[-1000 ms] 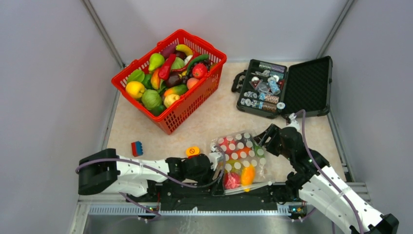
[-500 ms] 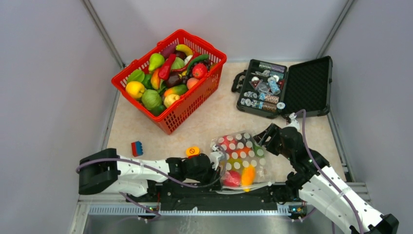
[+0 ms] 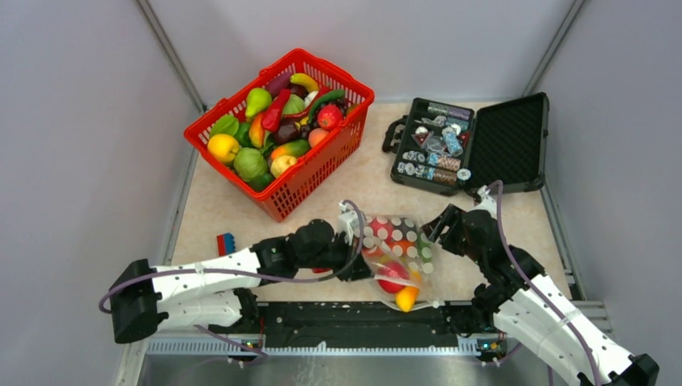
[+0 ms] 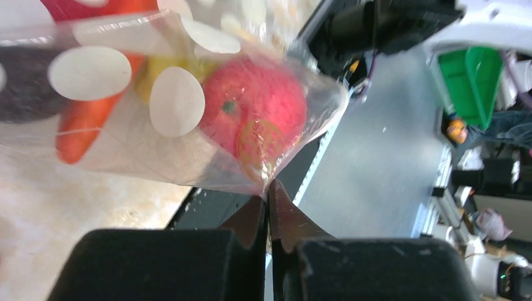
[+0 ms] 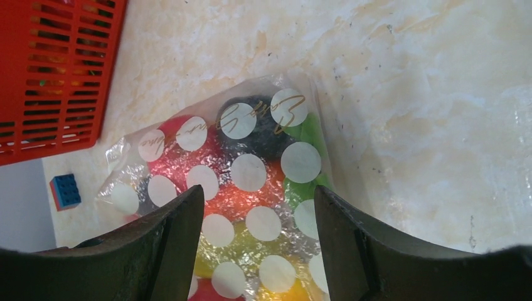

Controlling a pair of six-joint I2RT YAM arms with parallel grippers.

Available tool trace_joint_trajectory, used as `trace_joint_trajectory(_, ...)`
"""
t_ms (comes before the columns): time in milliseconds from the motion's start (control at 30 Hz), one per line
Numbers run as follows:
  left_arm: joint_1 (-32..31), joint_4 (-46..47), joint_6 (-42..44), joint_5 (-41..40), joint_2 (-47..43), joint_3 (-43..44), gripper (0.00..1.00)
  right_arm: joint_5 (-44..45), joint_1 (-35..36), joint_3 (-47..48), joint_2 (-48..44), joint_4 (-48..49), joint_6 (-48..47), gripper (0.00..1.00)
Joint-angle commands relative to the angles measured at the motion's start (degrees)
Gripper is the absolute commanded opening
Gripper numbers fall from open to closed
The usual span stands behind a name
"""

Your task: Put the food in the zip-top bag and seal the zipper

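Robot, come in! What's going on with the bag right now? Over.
Left gripper: jaws shut on bag edge. Right gripper: open, facing bag. Food inside; zipper hard to see. Basket and case stand apart.

One basket, one bag, one case, one brick, one bench. Two arms, two hands: left hand, right hand. The food, heaped in basket and bag, is too crowded to count.

The zip-top bag is clear, crinkly, shiny plastic film, white-dotted. The food at upper left looks glossy plastic; the table is smooth, marbled beige.
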Motion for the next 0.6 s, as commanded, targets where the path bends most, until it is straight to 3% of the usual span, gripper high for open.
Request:
trace_joint_trajectory(0,8.1,-1.9,1.6,6.3,-1.9,5.7,0.0,1.8,-0.5,4.0,-1.7,0.7,-4.2,0.64)
trace_joint_trajectory(300,18.3,-0.7,-1.2,13.9,1.0,13.9,0.0,-5.5,-0.5,4.5,-6.4,7.7,-12.8,0.66)
trace_joint_trajectory(500,24.7,1.3,-3.7,15.6,3.2,18.6,0.0,-16.6,-0.5,-1.5,-14.5,22.2,-24.6,0.67)
trace_joint_trajectory(567,27.6,6.5,-7.0,17.8,4.3,18.7,0.0,-18.6,-0.5,-4.7,-17.3,27.3,-28.1,0.67)
